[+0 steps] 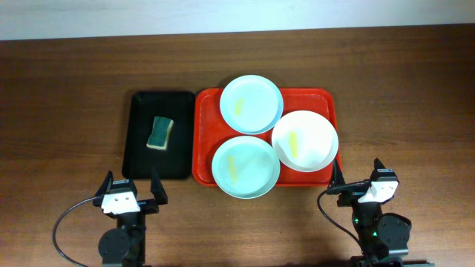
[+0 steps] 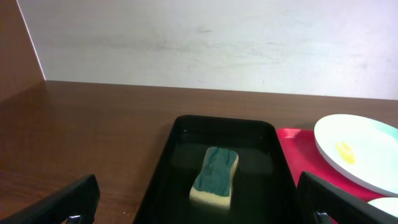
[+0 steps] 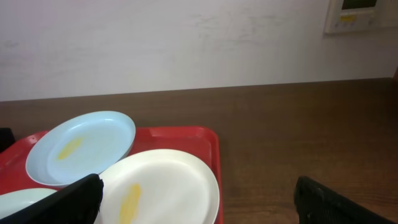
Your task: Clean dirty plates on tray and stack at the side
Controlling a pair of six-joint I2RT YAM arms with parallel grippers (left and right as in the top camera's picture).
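On the red tray [image 1: 205, 126] lie three plates, each with a yellow smear: a mint-blue plate [image 1: 251, 104] at the back, a second mint-blue plate [image 1: 246, 166] at the front, and a white plate [image 1: 305, 140] on the right, overlapping the tray's rim. My left gripper [image 1: 132, 190] stands open near the table's front edge, in front of the black tray, with nothing between its fingers. At the front right my right gripper [image 1: 358, 176] is open too and empty, just right of the red tray's front corner. The right wrist view shows the white plate [image 3: 168, 183] close ahead.
A narrow black tray [image 1: 140, 141] left of the red tray holds a green and yellow sponge [image 1: 159, 132], also seen as the sponge [image 2: 215, 175] in the left wrist view. Bare brown table lies to the right of the red tray and along the back.
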